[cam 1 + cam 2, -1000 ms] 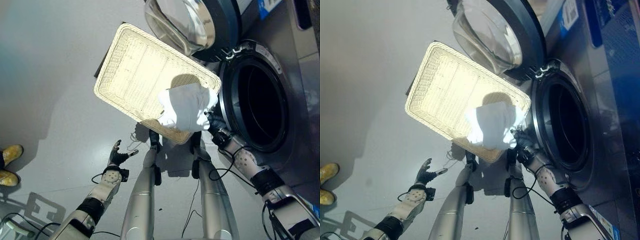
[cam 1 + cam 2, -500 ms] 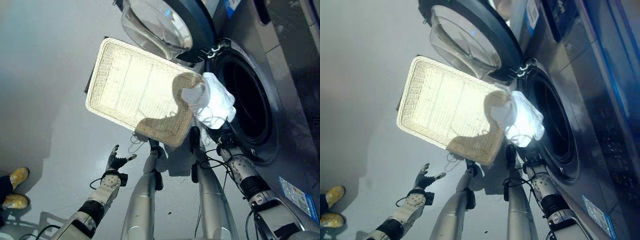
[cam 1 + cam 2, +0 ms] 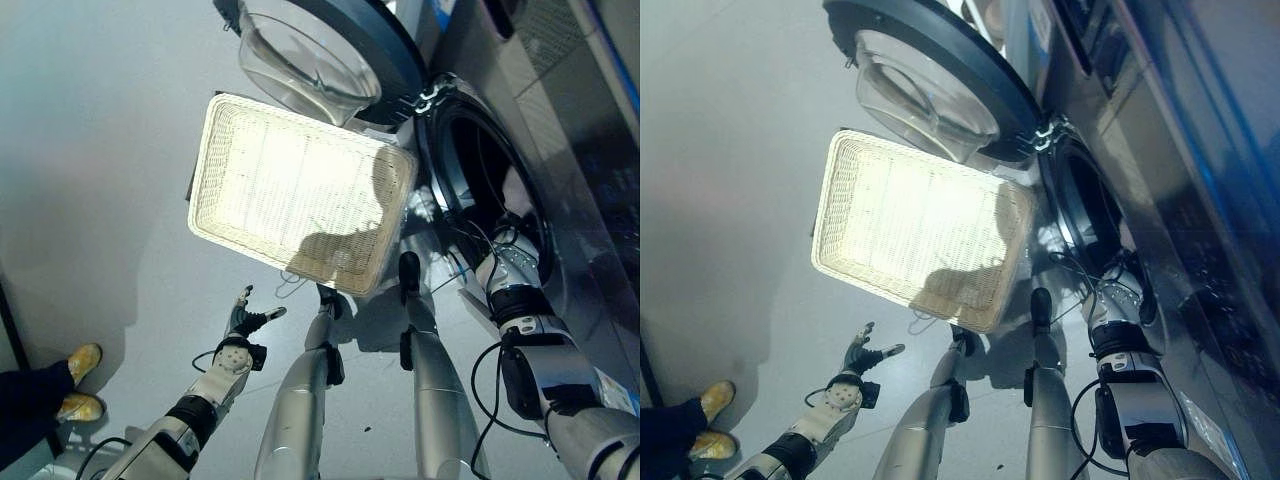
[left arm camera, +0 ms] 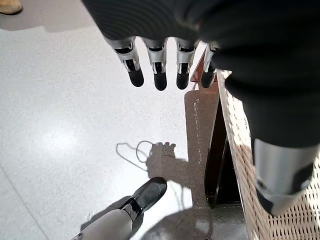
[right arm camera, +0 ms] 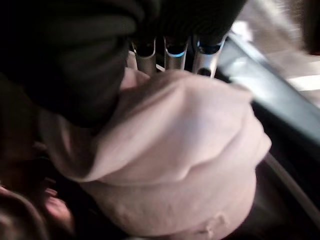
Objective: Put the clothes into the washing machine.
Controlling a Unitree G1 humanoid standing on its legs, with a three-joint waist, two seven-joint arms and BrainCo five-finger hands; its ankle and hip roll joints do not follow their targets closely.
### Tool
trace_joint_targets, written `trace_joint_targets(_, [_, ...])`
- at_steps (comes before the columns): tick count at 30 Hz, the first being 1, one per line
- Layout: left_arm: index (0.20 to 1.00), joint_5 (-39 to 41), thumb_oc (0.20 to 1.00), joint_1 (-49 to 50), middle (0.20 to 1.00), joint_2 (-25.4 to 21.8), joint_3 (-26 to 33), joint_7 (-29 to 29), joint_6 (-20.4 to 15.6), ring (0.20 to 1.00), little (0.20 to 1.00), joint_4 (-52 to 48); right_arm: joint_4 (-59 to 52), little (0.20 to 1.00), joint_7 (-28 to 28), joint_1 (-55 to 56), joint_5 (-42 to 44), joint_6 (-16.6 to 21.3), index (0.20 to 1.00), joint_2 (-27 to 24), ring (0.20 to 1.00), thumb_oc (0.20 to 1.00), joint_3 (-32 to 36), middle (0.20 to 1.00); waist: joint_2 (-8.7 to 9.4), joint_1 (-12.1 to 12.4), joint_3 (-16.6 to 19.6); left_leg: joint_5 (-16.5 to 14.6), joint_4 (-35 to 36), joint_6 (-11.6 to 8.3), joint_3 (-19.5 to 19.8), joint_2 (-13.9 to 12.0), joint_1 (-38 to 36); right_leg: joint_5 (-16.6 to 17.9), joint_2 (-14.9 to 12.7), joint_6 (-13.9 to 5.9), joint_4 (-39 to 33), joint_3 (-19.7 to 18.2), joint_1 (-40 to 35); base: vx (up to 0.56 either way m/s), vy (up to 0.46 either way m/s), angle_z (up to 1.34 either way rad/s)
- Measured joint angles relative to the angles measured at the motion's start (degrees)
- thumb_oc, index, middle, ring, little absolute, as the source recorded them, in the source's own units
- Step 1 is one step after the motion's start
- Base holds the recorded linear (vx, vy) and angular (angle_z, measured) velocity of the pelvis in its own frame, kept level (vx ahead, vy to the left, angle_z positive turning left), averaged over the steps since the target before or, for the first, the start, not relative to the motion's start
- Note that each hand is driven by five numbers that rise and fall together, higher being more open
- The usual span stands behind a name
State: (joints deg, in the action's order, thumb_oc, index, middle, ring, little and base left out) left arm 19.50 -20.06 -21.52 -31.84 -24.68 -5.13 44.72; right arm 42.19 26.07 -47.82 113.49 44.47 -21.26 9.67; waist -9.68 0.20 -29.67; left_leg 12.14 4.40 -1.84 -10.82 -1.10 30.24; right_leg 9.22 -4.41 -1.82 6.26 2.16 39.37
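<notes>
A white cloth (image 5: 175, 150) is bunched under my right hand (image 5: 175, 50), whose fingers curl over its top. The right arm (image 3: 520, 320) reaches into the dark drum opening (image 3: 480, 160) of the washing machine at the right, so hand and cloth sit inside the drum's mouth. The round glass door (image 3: 310, 50) stands swung open at the top. The pale wicker basket (image 3: 290, 185) beside the machine has nothing in it. My left hand (image 3: 238, 325) hangs over the floor at the lower left, fingers (image 4: 155, 72) straight and holding nothing.
The basket rests on a dark low stand (image 4: 217, 150) close to the machine's front. A person's yellow shoes (image 3: 78, 380) and dark trouser leg (image 3: 25, 410) are at the lower left. Grey floor (image 3: 100, 150) spreads to the left of the basket.
My right hand has carried the white cloth from over the basket's right corner into the drum opening. The view has shifted as well. The left hand stays where it was.
</notes>
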Motion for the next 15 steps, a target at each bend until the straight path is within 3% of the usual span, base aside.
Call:
trace_joint_targets(3, [1.000,0.4,1.000,0.6,1.000,-2.3,-1.6,0.2,1.0,1.000,1.000,-4.1,-2.5,0.200,1.3,-0.3,0.0,7.8,0.200,-0.9,0.200,0.200,3.0,0.200,0.00,1.0,0.0,0.2,0.0,0.22,0.0,0.5,1.4,-0.3,-0.5,-0.22,0.7,0.0,1.8,0.04,-0.045,0.04])
trace_joint_targets(4, [1.000,0.5,1.000,0.4,1.000,-2.9,-1.5,0.3,1.5,1.000,1.000,-4.4,-4.5,0.354,1.0,-0.4,0.0,10.7,0.354,-0.9,0.354,0.354,3.5,0.354,0.00,0.9,0.0,0.2,0.0,0.30,0.1,0.7,2.1,-0.2,-0.7,-0.17,1.1,0.0,2.6,0.04,-0.024,0.03])
trace_joint_targets(5, [1.000,0.5,1.000,0.3,1.000,-3.4,-1.5,0.6,2.0,1.000,1.000,-4.5,-5.7,0.576,0.6,-0.3,0.0,12.4,0.576,-1.1,0.576,0.576,3.7,0.576,0.00,0.9,0.0,0.3,0.0,0.35,0.2,0.9,2.5,-0.2,-0.9,-0.16,1.4,0.0,3.1,0.00,0.000,0.00])
trace_joint_targets(6, [1.000,0.5,1.000,0.3,1.000,-3.4,-1.5,0.6,2.0,1.000,1.000,-4.5,-5.7,0.576,0.6,-0.3,0.0,12.4,0.576,-1.1,0.576,0.576,3.7,0.576,0.00,0.9,0.0,0.3,0.0,0.35,0.2,0.9,2.5,-0.2,-0.9,-0.16,1.4,0.0,3.1,0.03,-0.016,-0.02])
trace_joint_targets(7, [1.000,0.5,1.000,0.1,1.000,-3.9,-1.1,1.0,2.6,1.000,1.000,-4.5,-6.3,1.000,-0.4,-0.5,0.0,14.1,1.000,-1.2,1.000,1.000,3.7,1.000,0.02,0.9,0.0,0.3,0.0,0.35,0.3,1.2,2.6,-0.3,-1.3,-0.27,1.7,0.0,3.5,0.06,-0.012,-0.03])
trace_joint_targets(9, [1.000,0.5,1.000,-0.1,1.000,-4.5,-0.6,1.4,3.1,1.000,1.000,-5.1,-5.9,1.000,-2.0,-0.2,0.0,14.1,1.000,-1.8,1.000,1.000,3.5,1.000,0.02,0.8,0.0,0.2,-0.1,0.26,0.6,1.6,2.5,-0.6,-1.7,-0.51,2.3,0.0,3.8,0.07,-0.011,-0.01])
trace_joint_targets(11, [1.000,0.6,1.000,-0.6,1.000,-4.9,-0.5,2.1,3.3,1.000,1.000,-5.2,-3.5,1.000,-3.6,-0.1,0.0,10.5,1.000,-2.8,1.000,1.000,2.9,1.000,0.04,0.6,0.0,0.1,-0.2,0.21,0.9,1.9,2.3,-1.1,-2.1,-0.68,3.6,0.0,4.2,0.02,-0.019,0.08])
trace_joint_targets(12, [1.000,1.3,1.000,-1.1,1.000,-5.0,-0.7,2.4,3.6,1.000,1.000,-5.2,-0.4,1.000,-4.7,-0.2,0.0,2.3,1.000,-4.9,1.000,1.000,1.3,1.000,0.09,0.5,-0.1,0.1,-0.6,0.28,1.4,2.1,2.3,-1.2,-2.3,-0.76,3.9,0.1,3.9,0.00,-0.035,0.09])
trace_joint_targets(13, [1.000,1.8,1.000,-1.1,1.000,-5.0,-0.7,2.5,3.6,1.000,1.000,-5.3,-0.3,1.000,-5.1,0.3,0.0,-1.5,1.000,-5.7,1.000,1.000,0.8,1.000,0.09,0.5,-0.1,-0.3,-0.9,0.92,1.6,2.1,2.3,-1.3,-2.3,-0.79,3.9,0.1,3.9,0.02,-0.033,0.06])
trace_joint_targets(14, [1.000,1.8,1.000,-1.1,1.000,-5.0,-0.7,2.5,3.6,1.000,1.000,-5.3,-0.3,1.000,-5.1,0.3,0.0,-1.5,1.000,-5.7,1.000,1.000,0.8,1.000,0.09,0.5,-0.1,-0.3,-0.9,0.92,1.6,2.1,2.3,-1.3,-2.3,-0.79,3.9,0.1,3.9,0.00,-0.075,0.00])
trace_joint_targets(15, [1.000,2.0,1.000,-1.1,1.000,-5.0,-0.7,2.9,3.8,1.000,1.000,-5.2,2.3,1.000,-7.4,1.2,-0.3,-16.1,1.000,-8.1,1.000,1.000,-3.5,1.000,0.24,0.0,-0.2,-0.4,-1.4,1.19,1.7,2.3,2.4,-1.4,-2.5,-1.20,4.0,0.1,3.7,0.00,-0.058,0.00])
